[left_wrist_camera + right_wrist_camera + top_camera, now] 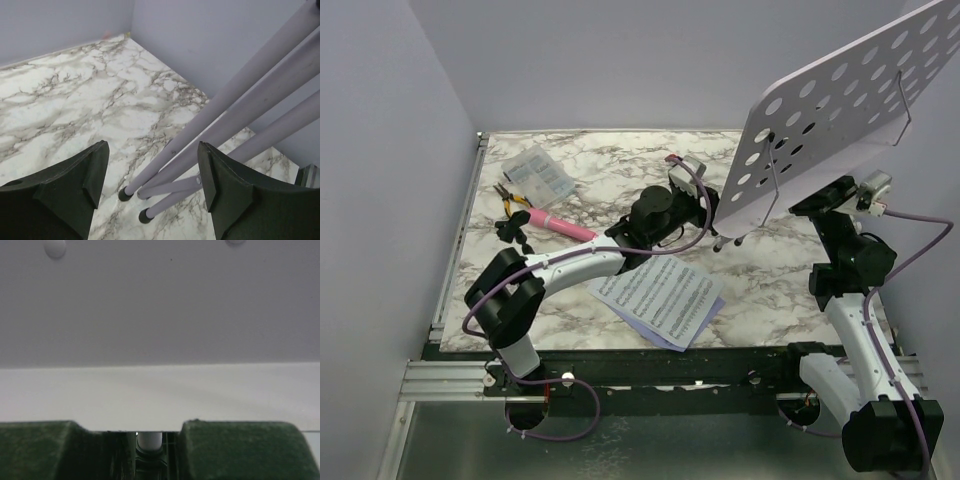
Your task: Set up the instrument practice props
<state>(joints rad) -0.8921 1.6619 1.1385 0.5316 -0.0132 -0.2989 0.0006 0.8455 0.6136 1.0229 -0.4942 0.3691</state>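
Clamping the tilted lavender music stand [840, 110] is the right pincer [145, 432]; the left pincer [152, 150], apart, straddles its tripod legs [225, 105].

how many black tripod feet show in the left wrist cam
2. One foot sits at lower centre, the other foot just right of it, nearer the camera. A third may hide behind the left gripper.

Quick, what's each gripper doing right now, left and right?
Left gripper: open, facing the tripod legs, holding nothing.
Right gripper: appears shut on the stand post.
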